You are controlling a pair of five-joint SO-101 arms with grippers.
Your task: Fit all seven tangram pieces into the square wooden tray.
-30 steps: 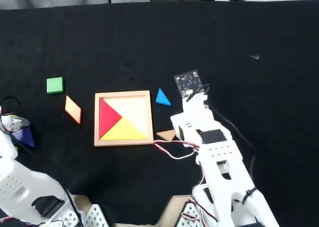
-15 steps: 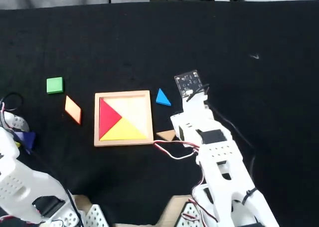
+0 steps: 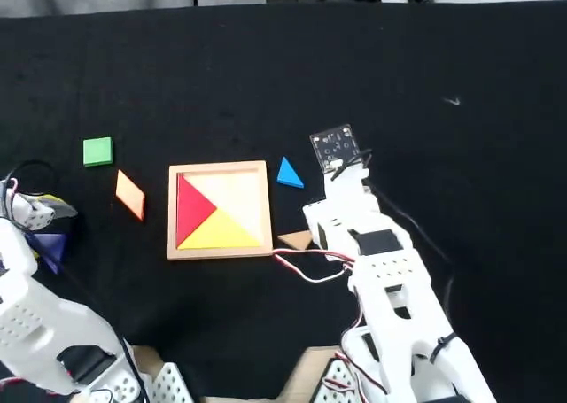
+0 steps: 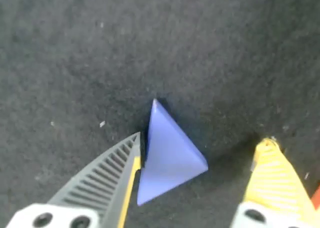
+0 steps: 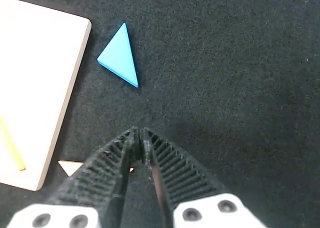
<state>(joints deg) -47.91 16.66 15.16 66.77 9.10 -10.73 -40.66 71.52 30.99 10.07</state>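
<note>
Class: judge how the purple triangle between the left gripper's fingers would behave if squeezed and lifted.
The purple triangle looks stiff: a solid block with crisp edges, so it probably won't bend. Its slanted sides may let it twist or slip as the left gripper closes. It has flat faces, so rolling seems unlikely.

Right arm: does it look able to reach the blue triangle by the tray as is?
Probably yes. The right end effector hangs shut just short of the blue triangle, bare cloth between them; the tray lies off to the side. It'd need to open first.
</note>
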